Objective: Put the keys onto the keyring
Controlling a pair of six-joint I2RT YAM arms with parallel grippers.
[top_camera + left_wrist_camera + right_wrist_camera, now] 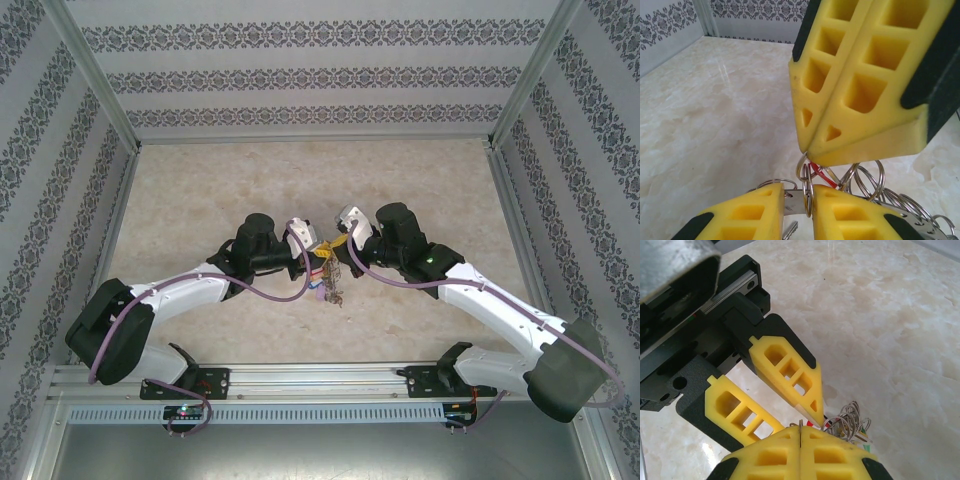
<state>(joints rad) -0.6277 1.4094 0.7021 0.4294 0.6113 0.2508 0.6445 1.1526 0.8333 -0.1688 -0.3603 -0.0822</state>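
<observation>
Patterned grey wallpaper (320,70) closed the cell on 3 sides, and a pale marbled table (200,180) formed its floor. We saw the 2 arms reach inward so that the left gripper (799,200) and the right gripper (807,150) met tip to tip near the table's middle. Between and under them was the keyring (331,285), a bunch of steel loops and coloured tags. We could not tell whether it rested on the marble.

The right gripper's fingers were closed flat against each other. The top of a small split ring (801,167) was caught at their seam, with a red tag (816,172) just below. The left gripper's fingers (755,215) stood narrowly parted, with that ring and a flat key head (794,204) in the gap. Whether the pads pressed on either we could not tell.

We judged the threading unfinished. The main hazard was loss of hold: a thin ring pinched only at smooth tips could twist out, and the weight of the bunch would then drag it down and spoil the alignment. A second hazard was the 2 sets of fingers pushing on each other at such close quarters.
</observation>
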